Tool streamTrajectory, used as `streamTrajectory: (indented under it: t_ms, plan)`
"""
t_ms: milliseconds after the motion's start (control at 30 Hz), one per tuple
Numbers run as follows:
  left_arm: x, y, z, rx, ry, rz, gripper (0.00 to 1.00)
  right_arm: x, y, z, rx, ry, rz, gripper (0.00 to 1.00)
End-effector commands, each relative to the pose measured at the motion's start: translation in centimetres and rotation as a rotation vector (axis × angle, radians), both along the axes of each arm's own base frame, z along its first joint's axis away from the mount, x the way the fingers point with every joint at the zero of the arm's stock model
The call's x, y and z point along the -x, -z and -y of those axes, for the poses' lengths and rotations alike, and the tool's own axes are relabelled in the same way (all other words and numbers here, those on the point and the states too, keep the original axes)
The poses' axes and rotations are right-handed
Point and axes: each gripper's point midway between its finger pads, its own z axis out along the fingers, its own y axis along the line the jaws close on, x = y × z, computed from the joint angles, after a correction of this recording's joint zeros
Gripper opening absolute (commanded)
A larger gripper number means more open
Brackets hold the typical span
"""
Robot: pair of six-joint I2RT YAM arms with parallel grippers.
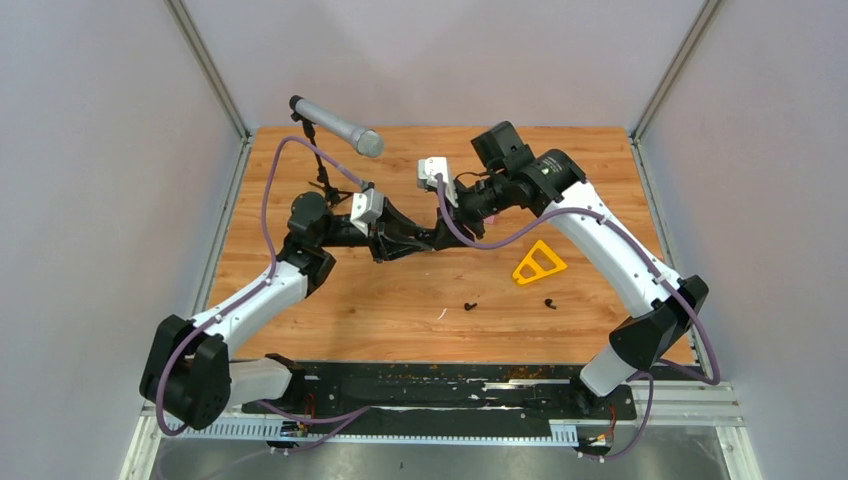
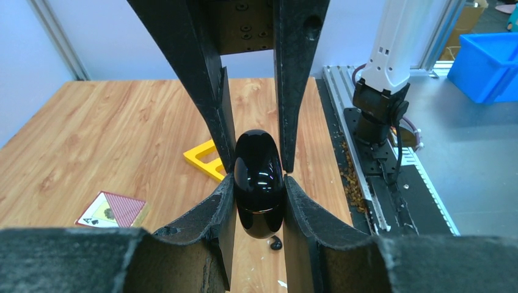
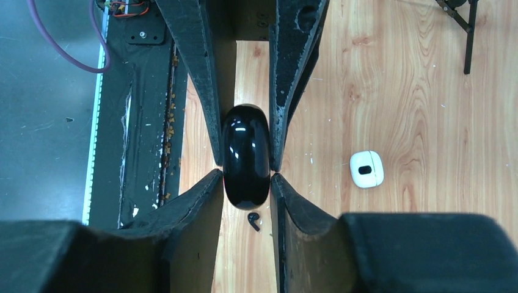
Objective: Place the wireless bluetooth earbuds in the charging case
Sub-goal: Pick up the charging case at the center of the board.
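While left and right jaws are both clamping the glossy black charging case [image 2: 258, 183], it is looking rigid, light, slippery; tiny black earbud [image 3: 253, 220] lying under jaws is needing a fingertip pinch

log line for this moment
left gripper: shut on black charging case | right gripper: shut on same case | black earbuds: two on table
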Motion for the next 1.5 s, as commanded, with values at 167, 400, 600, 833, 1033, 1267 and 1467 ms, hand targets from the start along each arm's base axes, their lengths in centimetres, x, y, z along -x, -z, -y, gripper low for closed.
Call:
streamTrajectory:
  t_ms: [167,400,600,833,1033,1267,1467]
  plan:
    - [-0.2,-0.5,0.2,0.018,-0.013,0.032,0.19,-0.7,-1.7,-1.2,-0.036,0.003,0.080,0.06]
    - [-0.4,-0.2,-0.2,0.036,-0.069,-0.032,0.36,-1.0,-2.6,-0.3,-0.029,0.039,0.138,0.00]
    - [-0.2,-0.2,-0.1,0.028,-0.044,-0.019,0.46,-1.0,-2.8,-0.1,-0.041,0.061,0.130,0.00]
    - [-0.3,-0.5,0.0,0.030,-0.035,-0.018,0.44,-1.1,-2.6,0.0,-0.037,0.063,0.135,0.00]
    - [-0.5,-0.5,0.0,0.032,-0.045,-0.043,0.41,-1.0,-2.2,0.0,-0.033,0.061,0.126,0.00]
    - [-0.8,-0.4,0.2,0.033,-0.046,-0.055,0.41,-1.4,-2.1,-0.2,-0.034,0.066,0.128,0.01]
    - [-1.1,-0.6,0.3,0.042,-0.053,-0.059,0.33,-1.7,-1.8,-0.4,-0.030,0.071,0.123,0.01]
